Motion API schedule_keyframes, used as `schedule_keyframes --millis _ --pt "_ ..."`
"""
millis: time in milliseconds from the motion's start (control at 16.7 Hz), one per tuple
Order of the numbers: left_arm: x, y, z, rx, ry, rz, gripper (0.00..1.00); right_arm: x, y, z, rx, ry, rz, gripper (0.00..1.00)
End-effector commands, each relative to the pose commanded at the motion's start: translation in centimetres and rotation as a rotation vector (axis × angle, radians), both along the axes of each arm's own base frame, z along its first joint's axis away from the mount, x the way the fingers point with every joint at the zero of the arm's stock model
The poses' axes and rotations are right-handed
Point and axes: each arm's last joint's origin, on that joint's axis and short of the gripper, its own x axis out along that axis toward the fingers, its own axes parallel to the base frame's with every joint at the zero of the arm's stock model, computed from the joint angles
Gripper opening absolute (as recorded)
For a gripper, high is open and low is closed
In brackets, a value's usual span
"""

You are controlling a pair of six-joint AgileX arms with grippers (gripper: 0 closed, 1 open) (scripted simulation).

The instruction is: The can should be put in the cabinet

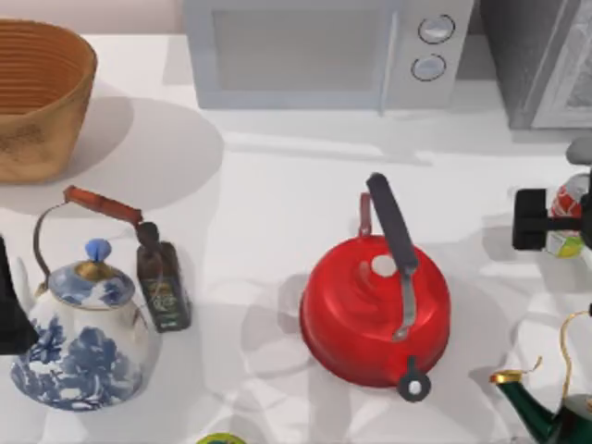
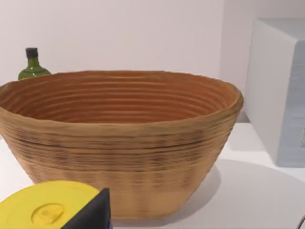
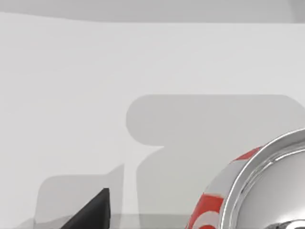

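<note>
- Tabletop [image 1: 277,203]: white surface, carries all items listed below.
- Microwave [image 1: 324,51]: pale grey, at the far edge, centre; two round knobs on its right side. Grey cabinet [image 1: 541,60] stands just to its right, at the far right corner.
- Wicker basket [image 1: 37,97]: far left corner; in the left wrist view it stands upright, w/ a green bottle [image 2: 32,64] behind it and a yellow lid [image 2: 47,210] in front.
- Red kettle [image 1: 375,310]: centre-right, dark handle laid across its top, spout knob toward the near edge.
- Blue-and-white teapot [image 1: 83,342]: near left, brown-grip wire handle arched above it.
- Dark brown bottle [image 1: 162,282]: just beside the teapot, on its right, upright.
- Green teapot [image 1: 550,407]: near right corner, gold trim, partly cut off by the edge.
- Can [image 1: 566,217]: right edge of the tabletop, well apart from the red kettle and nearer than the cabinet; red, white and lime-green label. Silver top and red-white side seen close up in the right wrist view [image 3: 267,191].
- Right pincer [image 1: 555,220]: at the can, black fingers on either side of it, still open, not yet gripping it. The can is not lifted off the tabletop.
- Left arm: at the left edge beside the blue-and-white teapot; left pincer [image 2: 93,212] state cannot be told.
</note>
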Motion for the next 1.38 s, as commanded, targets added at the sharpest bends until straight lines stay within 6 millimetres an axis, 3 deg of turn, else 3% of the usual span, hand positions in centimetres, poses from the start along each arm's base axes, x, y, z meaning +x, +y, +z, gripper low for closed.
schedule_keyframes --millis 180,420,1200,1380 --pt "0.0 0.0 0.0 0.0 0.0 0.0 1.0 0.56 0.2 -1.37 0.0 0.001 0.0 1.0" --pt "0.0 0.0 0.0 0.0 0.0 0.0 1.0 0.59 0.22 -1.52 0.0 0.001 0.0 1.0" --pt "0.0 0.0 0.0 0.0 0.0 0.0 1.0 0.59 0.22 -1.52 0.0 0.001 0.0 0.02" --pt "0.0 0.0 0.0 0.0 0.0 0.0 1.0 0.59 0.22 -1.52 0.0 0.001 0.0 0.0"
